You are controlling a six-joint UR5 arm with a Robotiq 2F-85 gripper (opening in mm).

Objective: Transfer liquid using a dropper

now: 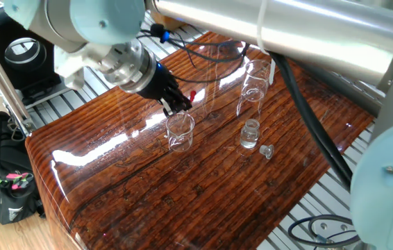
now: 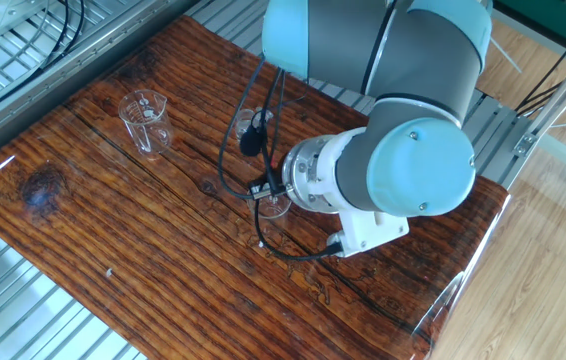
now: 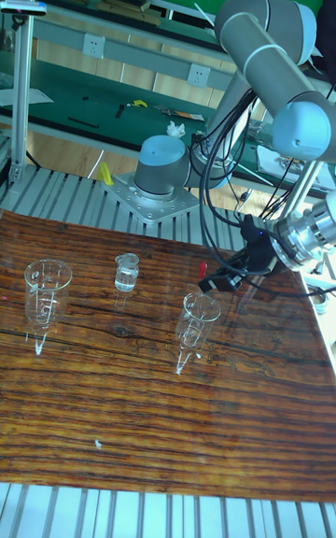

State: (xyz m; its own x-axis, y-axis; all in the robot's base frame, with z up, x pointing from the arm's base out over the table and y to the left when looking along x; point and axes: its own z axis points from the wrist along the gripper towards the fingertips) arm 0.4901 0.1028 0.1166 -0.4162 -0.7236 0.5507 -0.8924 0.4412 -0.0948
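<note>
My gripper (image 1: 176,103) is shut on the dropper, whose red bulb (image 1: 191,92) sticks out beside the fingers. It hangs just above the rim of a small clear beaker (image 1: 180,131). In the tall fixed view the red bulb (image 3: 203,269) sits over the same beaker (image 3: 198,318), held by the gripper (image 3: 221,280), and the thin clear tube points down into it. In the other fixed view the wrist hides the fingers and most of the beaker (image 2: 274,206). The liquid is too faint to make out.
A tall clear glass vessel (image 1: 253,87) stands behind the beaker. A small clear bottle (image 1: 250,133) has its stopper (image 1: 266,151) lying beside it. Black cables trail over the glossy wooden table (image 1: 182,198). The arm's base (image 3: 159,174) sits behind the table.
</note>
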